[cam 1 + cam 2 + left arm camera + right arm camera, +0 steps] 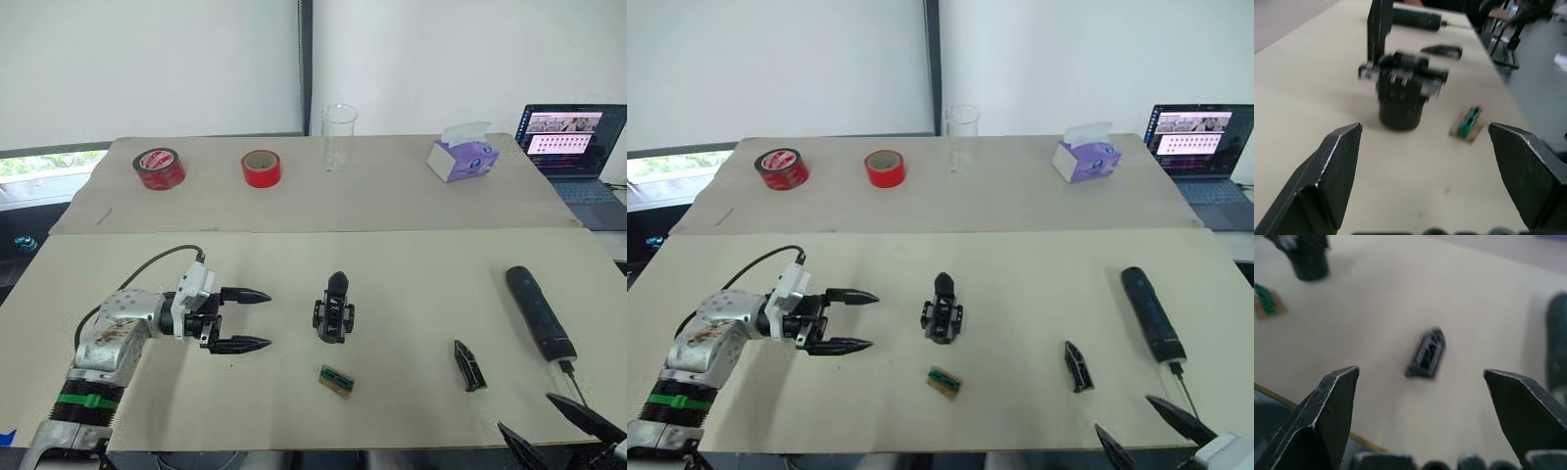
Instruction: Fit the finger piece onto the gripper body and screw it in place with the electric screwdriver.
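— White walls and a beige table [411, 284] are filling the scene. What is sitting along the far edge?

— Going left to right: a dark red tape roll [160, 168], a bright red tape roll [262, 167], a clear glass beaker [339, 135], a purple tissue box [461, 157], and an open laptop [571, 147] off the table's right end.

— And nearer the robot?

— The left gripper [244, 319] is hovering over the left part of the table, its two black fingers spread apart and gripping nothing, pointing toward the gripper body [334, 309]. That part is standing near the middle, apart from the fingertips.

— Anything beside it?

— A small green-and-tan block [336, 381] is lying just in front of it, slightly to the right. Further right, the finger piece [469, 364] is lying flat by itself, between the gripper body and the electric screwdriver [538, 310].

— How is the screwdriver lying?

— It is resting lengthwise near the right edge, its thin bit pointing toward the near side.

— And the right arm?

— The right gripper [558, 423] is hanging at the near right corner, fingers held wide and empty, aiming at the finger piece in its wrist view.
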Controlling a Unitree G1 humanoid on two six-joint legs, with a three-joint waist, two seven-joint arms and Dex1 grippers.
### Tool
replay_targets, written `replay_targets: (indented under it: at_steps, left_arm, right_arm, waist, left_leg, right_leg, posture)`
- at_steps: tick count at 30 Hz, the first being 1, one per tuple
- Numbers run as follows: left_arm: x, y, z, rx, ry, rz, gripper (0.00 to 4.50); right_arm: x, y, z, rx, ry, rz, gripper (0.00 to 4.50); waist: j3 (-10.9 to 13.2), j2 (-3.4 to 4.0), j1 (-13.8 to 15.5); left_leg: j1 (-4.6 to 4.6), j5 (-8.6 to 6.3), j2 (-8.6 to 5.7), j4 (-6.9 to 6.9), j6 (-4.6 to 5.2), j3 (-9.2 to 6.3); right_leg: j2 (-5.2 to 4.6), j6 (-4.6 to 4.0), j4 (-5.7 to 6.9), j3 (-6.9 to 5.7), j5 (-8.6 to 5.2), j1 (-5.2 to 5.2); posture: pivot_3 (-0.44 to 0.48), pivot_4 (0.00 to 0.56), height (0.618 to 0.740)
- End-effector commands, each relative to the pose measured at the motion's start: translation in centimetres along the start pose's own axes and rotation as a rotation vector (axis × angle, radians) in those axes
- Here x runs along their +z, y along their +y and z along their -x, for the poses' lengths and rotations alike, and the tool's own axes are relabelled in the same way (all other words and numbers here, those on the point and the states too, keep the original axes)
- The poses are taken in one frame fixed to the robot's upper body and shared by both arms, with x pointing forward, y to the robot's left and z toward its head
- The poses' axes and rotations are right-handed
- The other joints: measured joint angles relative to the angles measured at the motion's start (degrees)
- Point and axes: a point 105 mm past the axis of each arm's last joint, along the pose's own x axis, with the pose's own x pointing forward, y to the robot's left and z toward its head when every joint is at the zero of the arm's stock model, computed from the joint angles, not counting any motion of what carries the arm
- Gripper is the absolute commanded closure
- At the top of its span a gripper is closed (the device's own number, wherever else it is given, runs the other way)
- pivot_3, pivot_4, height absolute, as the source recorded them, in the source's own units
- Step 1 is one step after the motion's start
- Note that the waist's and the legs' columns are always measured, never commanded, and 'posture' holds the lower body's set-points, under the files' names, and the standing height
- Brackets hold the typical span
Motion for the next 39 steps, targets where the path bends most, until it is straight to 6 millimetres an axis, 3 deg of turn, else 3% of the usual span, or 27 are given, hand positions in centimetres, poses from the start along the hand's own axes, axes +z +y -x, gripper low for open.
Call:
replay_targets:
  at_steps: [1, 6, 9, 17, 22, 26, 30, 34, 39]
  left_arm:
    - [2.9, -0.7, -0.8, -0.004, -0.064, -0.063, 0.18]
    - [4.4, -1.8, -2.2, -0.026, -0.096, -0.093, 0.18]
    - [4.9, -2.2, -2.7, -0.028, -0.11, -0.102, 0.18]
    - [4.2, -2.6, -2.9, 0.017, -0.1, -0.09, 0.18]
    - [4.2, -3.1, -2.9, 0.029, -0.096, -0.086, 0.18]
    - [4.2, -3.0, -2.4, 0.047, -0.09, -0.086, 0.18]
    - [4.2, -2.9, -2.1, 0.055, -0.082, -0.089, 0.18]
    - [4.2, -2.7, -2.1, 0.056, -0.078, -0.093, 0.0]
    - [4.2, -2.5, -2.0, 0.057, -0.08, -0.097, 0.0]
  right_arm:
    - [2.0, -0.7, -1.3, -0.039, 0.019, -0.016, 0.0]
    - [2.3, 0.2, -4.1, 0.091, 0.225, -0.115, 0.0]
    - [1.5, -0.4, -5.5, 0.103, 0.39, -0.125, 0.0]
    - [0.8, -1.7, -9.0, 0.066, 0.569, -0.145, 0.0]
    - [-0.4, -2.0, -9.3, 0.012, 0.681, -0.165, 0.0]
    - [-1.1, 0.0, -9.0, 0.1, 0.735, -0.214, 0.0]
    - [-2.3, 0.4, -7.9, 0.105, 0.835, -0.184, 0.0]
    - [-2.7, 1.5, -7.2, 0.164, 0.86, -0.211, 1.12]
    - [-3.0, 1.5, -7.4, 0.143, 0.851, -0.238, 2.88]
  waist:
    - [-0.04, 0.06, -0.4]
    - [-0.04, 0.07, -0.18]
    - [-0.02, 0.02, -0.01]
    - [0.09, -0.17, 0.29]
    - [0.09, -0.18, 0.42]
    - [0.03, -0.31, 0.42]
    - [0.01, -0.34, 0.65]
    - [-0.16, -0.62, 1.02]
    - [-0.56, -1.28, 1.22]
  left_leg:
    - [-0.01, 0.0, 0.0, 0.0, 0.0, 0.06]
    - [-0.02, 0.03, 0.02, -0.02, -0.05, 0.05]
    - [-0.06, 0.03, -0.04, 0.0, -0.03, 0.06]
    - [-0.18, 0.03, -0.05, 0.04, 0.0, 0.05]
    - [-0.21, 0.02, -0.08, 0.08, 0.02, 0.07]
    - [-0.16, 0.02, -0.06, 0.09, 0.02, 0.05]
    - [-0.15, 0.02, -0.06, 0.08, 0.02, 0.04]
    - [-0.15, 0.01, -0.06, 0.07, 0.03, 0.04]
    - [-0.1, 0.01, -0.04, 0.05, 0.02, 0.03]
  right_leg:
    - [-0.02, 0.0, 0.05, 0.01, 0.0, 0.06]
    - [0.02, -0.03, 0.1, -0.04, -0.01, 0.04]
    - [0.12, -0.03, 0.07, -0.08, -0.01, 0.09]
    - [0.11, -0.02, -0.02, -0.13, 0.0, 0.1]
    - [0.09, -0.01, -0.03, -0.13, 0.01, 0.09]
    - [0.12, -0.01, -0.02, -0.14, 0.02, 0.12]
    - [0.15, -0.01, -0.03, -0.21, 0.01, 0.13]
    - [0.16, 0.0, -0.07, -0.26, 0.01, 0.15]
    - [0.19, -0.01, -0.1, -0.26, 0.01, 0.18]
  posture:
    - [0.0, 0.15, 0.74]
    - [0.0, 0.15, 0.74]
    - [0.0, 0.15, 0.74]
    - [0.0, 0.15, 0.74]
    - [0.0, 0.15, 0.74]
    - [0.0, 0.15, 0.74]
    - [0.0, 0.15, 0.74]
    - [0.0, 0.15, 0.74]
    - [0.0, 0.15, 0.74]
